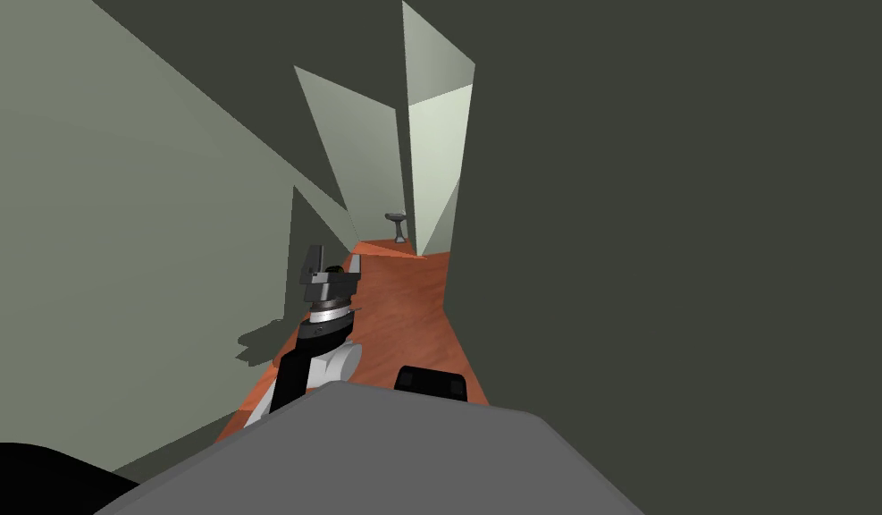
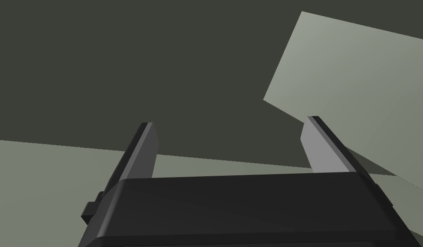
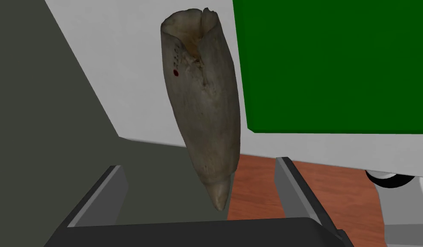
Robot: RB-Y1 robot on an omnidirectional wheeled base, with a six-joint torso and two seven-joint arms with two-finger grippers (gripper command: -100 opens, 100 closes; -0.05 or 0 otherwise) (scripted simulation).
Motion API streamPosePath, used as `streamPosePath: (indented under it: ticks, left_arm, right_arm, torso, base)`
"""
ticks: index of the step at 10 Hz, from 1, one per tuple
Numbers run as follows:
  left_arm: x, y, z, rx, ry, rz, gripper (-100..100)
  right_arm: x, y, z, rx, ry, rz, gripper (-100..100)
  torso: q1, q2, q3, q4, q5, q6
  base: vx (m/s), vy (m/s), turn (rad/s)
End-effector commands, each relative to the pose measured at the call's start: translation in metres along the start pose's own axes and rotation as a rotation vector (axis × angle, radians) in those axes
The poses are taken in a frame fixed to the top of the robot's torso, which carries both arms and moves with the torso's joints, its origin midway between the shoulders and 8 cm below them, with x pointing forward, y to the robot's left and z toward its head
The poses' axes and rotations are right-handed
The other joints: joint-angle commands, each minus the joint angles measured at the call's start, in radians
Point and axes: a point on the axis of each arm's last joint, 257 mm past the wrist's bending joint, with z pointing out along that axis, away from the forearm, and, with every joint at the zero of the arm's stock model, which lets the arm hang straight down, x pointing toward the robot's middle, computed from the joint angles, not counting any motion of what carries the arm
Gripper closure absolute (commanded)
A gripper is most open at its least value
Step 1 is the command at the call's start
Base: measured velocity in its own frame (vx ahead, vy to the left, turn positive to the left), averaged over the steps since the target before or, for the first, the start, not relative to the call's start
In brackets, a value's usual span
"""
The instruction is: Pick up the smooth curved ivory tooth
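The tooth (image 3: 206, 107) is grey-beige, curved and tapered, hollow at its wide end, with a small red dot near the rim. It lies against a white surface (image 3: 120, 64), its pointed tip toward my right gripper (image 3: 199, 165). That gripper is open, a finger on each side of the tip and neither touching it. My left gripper (image 1: 336, 264) is raised in front of my chest beside the left wall, and its fingers (image 2: 142, 150) stand open with nothing between them.
A green panel (image 3: 334, 64) borders the white surface beside the tooth. Reddish wood floor (image 3: 343, 193) shows below it. Dark grey walls (image 1: 653, 223) close in on both sides of a narrow strip of floor (image 1: 403, 304). A small grey pedestal (image 1: 396, 225) stands at its far end.
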Motion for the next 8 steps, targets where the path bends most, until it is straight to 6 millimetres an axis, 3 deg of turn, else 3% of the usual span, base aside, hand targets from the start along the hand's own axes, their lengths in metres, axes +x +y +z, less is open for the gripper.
streamPosePath:
  ticks: [1, 2, 3, 7, 8]
  left_arm:
    - [0.0000, 0.0000, 0.0000, 0.000, 0.000, 0.000, 0]
    - [0.0000, 0.0000, 0.0000, 0.000, 0.000, 0.000, 0]
    - [0.0000, 0.0000, 0.0000, 0.000, 0.000, 0.000, 0]
    - [0.0000, 0.0000, 0.0000, 0.000, 0.000, 0.000, 0]
    - [0.0000, 0.0000, 0.0000, 0.000, 0.000, 0.000, 0]
  right_arm:
    - [0.0041, 0.0040, 0.0111, 0.001, 0.005, 0.007, -100]
    - [0.0016, 0.0025, 0.0067, 0.000, 0.002, 0.004, -100]
    - [0.0021, 0.0024, 0.0074, 0.001, 0.004, 0.004, 100]
    - [0.0019, 0.0021, 0.0073, 0.001, 0.003, 0.004, 100]
    - [0.0019, 0.0021, 0.0073, 0.001, 0.003, 0.004, 0]
  torso:
    - [0.000, 0.000, 0.000, 0.000, 0.000, 0.000]
    - [0.000, -0.001, -0.001, 0.000, 0.000, 0.000]
    - [0.000, -0.001, 0.000, 0.000, 0.000, 0.000]
    - [0.000, 0.000, 0.000, 0.000, 0.000, 0.001]
    - [0.000, 0.000, 0.000, 0.000, 0.000, 0.000]
  base:
    - [0.021, -0.008, 0.069]
    - [0.010, -0.005, 0.013]
    - [0.000, 0.000, 0.000]
    - [0.000, 0.000, 0.000]
    - [0.000, 0.000, 0.000]
